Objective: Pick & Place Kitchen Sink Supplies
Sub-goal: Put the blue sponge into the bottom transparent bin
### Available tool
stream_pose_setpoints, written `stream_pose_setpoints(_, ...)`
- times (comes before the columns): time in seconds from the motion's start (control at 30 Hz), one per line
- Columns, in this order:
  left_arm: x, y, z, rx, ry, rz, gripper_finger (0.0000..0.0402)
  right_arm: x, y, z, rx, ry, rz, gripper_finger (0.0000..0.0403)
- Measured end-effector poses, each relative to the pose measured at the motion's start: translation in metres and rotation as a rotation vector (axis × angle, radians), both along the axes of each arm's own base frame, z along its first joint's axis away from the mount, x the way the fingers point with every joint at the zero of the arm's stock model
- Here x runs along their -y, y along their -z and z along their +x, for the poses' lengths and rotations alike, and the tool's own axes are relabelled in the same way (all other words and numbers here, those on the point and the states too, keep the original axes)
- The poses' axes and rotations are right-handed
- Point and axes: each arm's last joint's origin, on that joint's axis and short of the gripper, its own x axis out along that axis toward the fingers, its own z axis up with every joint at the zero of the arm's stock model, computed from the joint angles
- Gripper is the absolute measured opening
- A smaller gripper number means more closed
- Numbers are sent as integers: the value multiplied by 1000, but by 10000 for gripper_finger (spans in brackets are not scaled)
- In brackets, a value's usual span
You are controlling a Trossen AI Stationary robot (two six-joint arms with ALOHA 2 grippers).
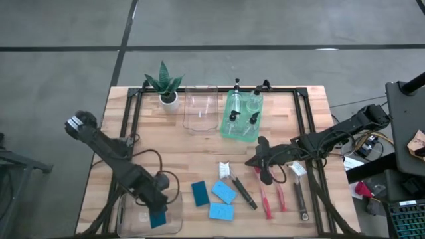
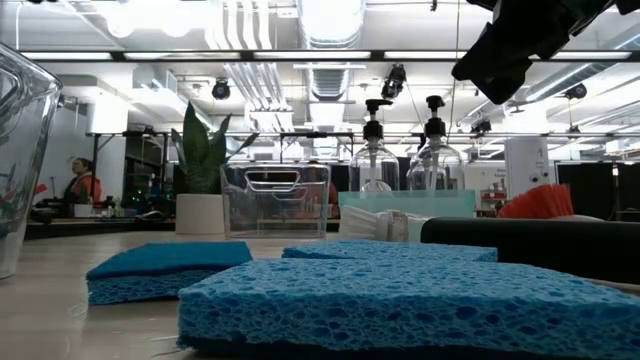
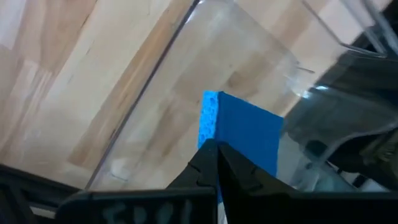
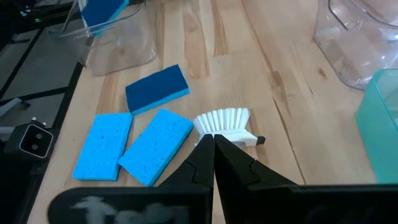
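Observation:
My left gripper (image 1: 158, 211) hangs over the clear bin (image 1: 174, 224) at the table's near left, shut on a blue sponge (image 3: 249, 134). The same sponge (image 4: 102, 11) also shows in the right wrist view, in the bin's open top. A dark blue sponge (image 1: 200, 193) and two light blue ones (image 1: 224, 192) (image 1: 220, 212) lie flat on the table. To their right lie a black brush with white bristles (image 1: 236, 186), two red brushes (image 1: 267, 199) and a further brush (image 1: 299, 192). My right gripper (image 1: 252, 161) is shut and touches nothing, well above the white bristles (image 4: 224, 121). My left gripper pinches the sponge between its two fingers, one on each flat face, at the sponge's near end (image 3: 217, 140). The fingers come steeply from above. The sponge stands on edge below them inside the bin's walls; whether it touches the bin's floor I cannot tell.
A green bin (image 1: 226, 129) with clear bottles (image 1: 253, 106) stands at the far middle. Another clear bin (image 1: 201, 109) and a potted plant (image 1: 166, 86) stand left of it. Black frame rails (image 1: 133, 119) run along the table's sides. A person (image 2: 80, 185) is in the room behind.

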Motion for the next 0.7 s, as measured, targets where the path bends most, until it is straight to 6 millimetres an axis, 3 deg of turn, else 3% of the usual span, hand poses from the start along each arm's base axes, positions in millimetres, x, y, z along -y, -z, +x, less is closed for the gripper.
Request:
stream_pose_setpoints(0.17,2,4,2,-12,-1,13,48,0,0,0,-1,-1,0,8)
stream_pose_setpoints(0.47,-8,-2,-1,-12,-19,29,191,0,4,-1,-11,-1,-4,8)
stream_pose_setpoints(0.7,-28,-24,4,199,-55,52,226,0,2,0,13,-4,0,8)
